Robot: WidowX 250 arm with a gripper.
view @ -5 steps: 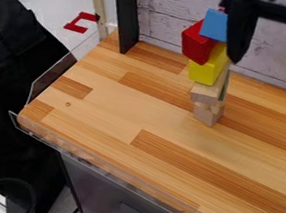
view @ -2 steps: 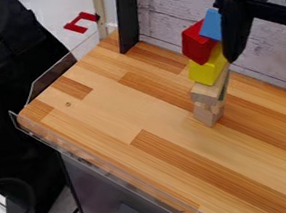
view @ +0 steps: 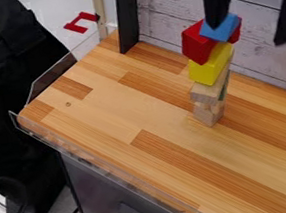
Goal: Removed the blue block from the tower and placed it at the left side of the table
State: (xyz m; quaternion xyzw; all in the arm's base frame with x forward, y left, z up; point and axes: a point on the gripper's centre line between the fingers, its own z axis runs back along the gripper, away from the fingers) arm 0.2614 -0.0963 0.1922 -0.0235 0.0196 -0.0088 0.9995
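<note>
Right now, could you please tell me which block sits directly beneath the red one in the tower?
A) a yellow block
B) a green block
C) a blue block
A: the yellow block shows immediately under the red block, above the bare wooden ones.

Blocks: 1 blue (view: 226, 27) | 1 yellow (view: 209, 69) | 1+ red (view: 196, 44) | 2+ wooden (view: 205, 92) | Claw (view: 249, 34): 1
</note>
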